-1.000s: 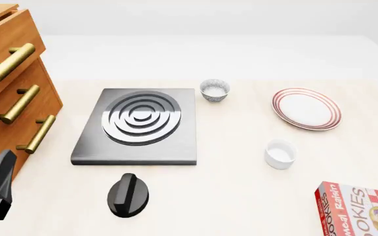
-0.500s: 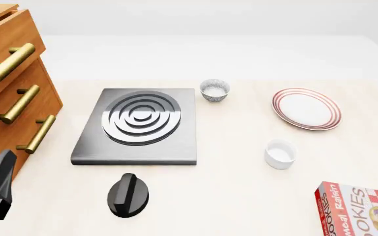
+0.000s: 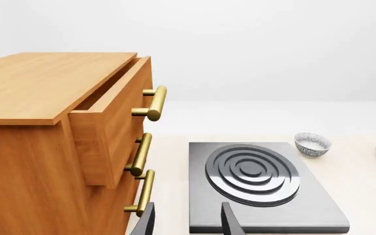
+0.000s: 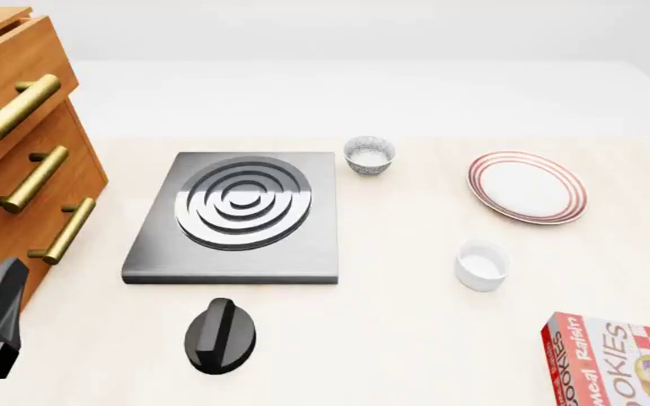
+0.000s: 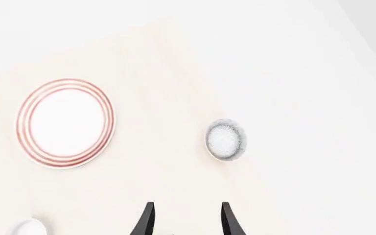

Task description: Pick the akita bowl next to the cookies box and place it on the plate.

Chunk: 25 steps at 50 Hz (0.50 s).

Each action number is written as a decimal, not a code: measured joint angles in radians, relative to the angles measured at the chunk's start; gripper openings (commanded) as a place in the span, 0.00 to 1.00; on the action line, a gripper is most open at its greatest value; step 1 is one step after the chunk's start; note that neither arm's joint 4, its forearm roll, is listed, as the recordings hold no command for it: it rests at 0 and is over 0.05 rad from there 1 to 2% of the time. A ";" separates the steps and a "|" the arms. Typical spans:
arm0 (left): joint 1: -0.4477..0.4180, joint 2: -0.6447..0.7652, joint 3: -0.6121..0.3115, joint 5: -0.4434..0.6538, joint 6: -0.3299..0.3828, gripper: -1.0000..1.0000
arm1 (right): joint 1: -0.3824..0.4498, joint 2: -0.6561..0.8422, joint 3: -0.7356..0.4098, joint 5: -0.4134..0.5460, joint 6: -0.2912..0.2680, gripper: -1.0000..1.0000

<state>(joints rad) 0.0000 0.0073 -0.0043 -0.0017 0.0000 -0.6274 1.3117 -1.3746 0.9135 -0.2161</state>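
1. The bench (image 4: 415,338) is pale wood. Everything on it stands apart from its neighbours.
2. A wooden drawer cabinet (image 4: 20,169) fills the left side. Its top drawer is pulled partly out in the left wrist view.
3. A grey hob slab (image 4: 302,245) with concentric rings lies just beside the cabinet, and a black knob (image 4: 221,336) sits near its front edge.
4. The cookies box (image 4: 619,359) is cut off by the near right corner of the front view.
5. The plate (image 4: 526,186) lies bare on the right, further back than the box and well apart from it.
6. The left tool (image 3: 188,225) is low beside the cabinet, its fingers parted and holding nothing. The right tool (image 5: 186,220) is out of the front view. Its own camera shows it high above the bench, fingers likewise parted and empty.
7. The akita bowl (image 5: 226,140) shows only in the right wrist view, upright and beyond the plate's outer side. I take it for the target, though the box is not in that picture to confirm it.
8. Its twin bowl (image 4: 369,156) stands at the hob's far right corner, well apart from the box, so it is probably not the one wanted.
9. A plain white cup (image 4: 482,265) stands between plate and box.
10. The step in hand looks like the approach, with nothing gripped yet. Next, the right tool should move over the akita bowl, descend with one finger inside the rim and one outside, and close.
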 measured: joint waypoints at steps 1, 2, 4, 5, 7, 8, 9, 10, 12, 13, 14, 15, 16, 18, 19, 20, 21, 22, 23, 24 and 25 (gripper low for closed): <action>0.000 0.000 0.000 0.000 0.000 1.00 | -0.004 0.006 -0.004 0.001 -0.001 1.00; 0.000 0.000 0.000 0.000 0.000 1.00 | -0.007 0.011 -0.008 0.001 -0.001 1.00; 0.000 0.000 0.000 0.000 0.000 1.00 | -0.014 0.023 -0.014 0.001 -0.003 1.00; 0.000 0.000 0.000 0.000 0.000 1.00 | -0.017 0.028 -0.017 0.000 -0.003 1.00; 0.000 0.000 0.000 0.000 0.000 1.00 | -0.024 0.040 -0.022 -0.001 -0.004 1.00; 0.000 0.000 0.000 0.000 0.000 1.00 | -0.027 0.045 -0.024 -0.002 -0.005 1.00; 0.000 0.000 0.000 0.000 0.000 1.00 | -0.030 0.051 -0.026 -0.003 -0.005 1.00; 0.000 0.000 0.000 0.000 0.000 1.00 | -0.033 0.056 -0.028 -0.004 -0.006 1.00; 0.000 0.000 0.000 0.000 0.000 1.00 | -0.040 0.067 -0.032 -0.006 -0.007 1.00; 0.000 0.000 0.000 0.000 0.000 1.00 | -0.042 0.072 -0.034 -0.007 -0.007 1.00; 0.000 0.000 0.000 0.000 0.000 1.00 | -0.045 0.077 -0.036 -0.008 -0.008 1.00; 0.000 0.000 0.000 0.000 0.000 1.00 | -0.048 0.082 -0.037 -0.009 -0.009 1.00; 0.000 0.000 0.000 0.000 0.000 1.00 | -0.051 0.087 -0.039 -0.009 -0.010 1.00; 0.000 0.000 0.000 0.000 0.000 1.00 | -0.056 0.095 -0.043 -0.010 -0.012 1.00; 0.000 0.000 0.000 0.000 0.000 1.00 | -0.058 0.099 -0.045 -0.011 -0.013 1.00; 0.000 0.000 0.000 0.000 0.000 1.00 | -0.061 0.104 -0.048 -0.011 -0.014 1.00; 0.000 0.000 0.000 0.000 0.000 1.00 | -0.063 0.108 -0.050 -0.011 -0.015 1.00; 0.000 0.000 0.000 0.000 0.000 1.00 | -0.065 0.111 -0.052 -0.011 -0.015 1.00; 0.000 0.000 0.000 0.000 0.000 1.00 | -0.068 0.115 -0.055 -0.011 -0.017 1.00; 0.000 0.000 0.000 0.000 0.000 1.00 | -0.070 0.120 -0.058 -0.012 -0.018 1.00; 0.000 0.000 0.000 0.000 0.000 1.00 | -0.072 0.124 -0.060 -0.012 -0.019 1.00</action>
<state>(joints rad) 0.0000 0.0073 -0.0043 -0.0017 0.0000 -0.6998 1.4355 -1.4350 0.9016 -0.2351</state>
